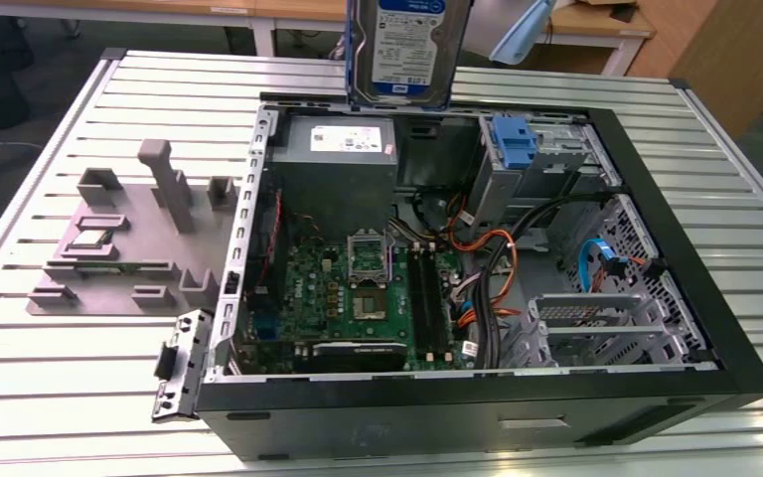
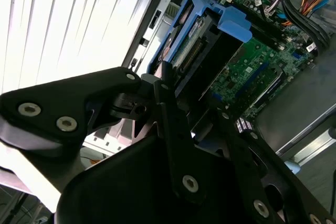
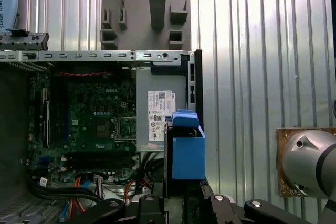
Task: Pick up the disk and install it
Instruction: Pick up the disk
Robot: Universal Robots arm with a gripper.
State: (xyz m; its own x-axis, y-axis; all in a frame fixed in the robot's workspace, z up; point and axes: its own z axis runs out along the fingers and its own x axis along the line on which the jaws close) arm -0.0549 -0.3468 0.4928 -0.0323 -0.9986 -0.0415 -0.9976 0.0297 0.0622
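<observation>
Exterior view: the disk [image 1: 408,50] hangs upright in the air with its label facing the camera, over the far rim of the open computer case [image 1: 699,328] and above the grey power supply [image 1: 342,149].
Fingers: in the second wrist view the black fingers [image 2: 169,114] are clenched on the disk, one on each side of its blue carrier frame.
Gripper: in the second wrist view the gripper [image 2: 191,93] points down toward the open case, with the disk sticking out beyond its tips.
Motherboard: the green motherboard [image 1: 355,288] lies flat on the case floor, below the power supply.
Blue bracket: a bare blue bracket [image 1: 515,144] sits in the bay at the far corner of the case, on the exterior view's right.
Cables: orange and black cables [image 1: 488,268] run between the motherboard and the metal drive cage [image 1: 594,318].
Fixture: a grey fixture [image 1: 130,238] rests on the slatted metal surface [image 1: 64,397], just beside the case on the exterior view's left.
</observation>
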